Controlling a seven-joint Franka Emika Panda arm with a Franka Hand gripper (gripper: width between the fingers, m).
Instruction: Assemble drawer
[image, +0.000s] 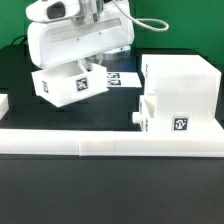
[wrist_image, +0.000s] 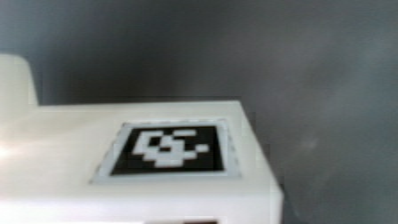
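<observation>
Arm: the white robot arm (image: 75, 40) is at the top of the exterior view, toward its left side, over the black table (image: 110, 190).

Claw: the gripper (image: 88, 62) points down at a small white tray. The claw is pinching the tray.

Small tray under the claw: this tray (image: 70, 85) is tilted, with one corner lower. It has a black-and-white tag on its side. It seems to hang a bit above the table, but I cannot be sure.

Wrist view: a white tray face (wrist_image: 125, 150) with a blurry tag (wrist_image: 171, 148) fills the lower part. The dark table is behind it.

Big box: the housing (image: 180, 85) stands on the exterior view's right, well apart from the tilted tray.

Second tray: another tray (image: 172, 118) sits in the left side of the housing, with a small knob (image: 141, 117) and a tag.

Marker board: the marker board (image: 122, 78) lies flat between the tilted tray and the housing.

Wall: a long low white wall (image: 110, 140) runs across the front, just in front of the housing.
</observation>
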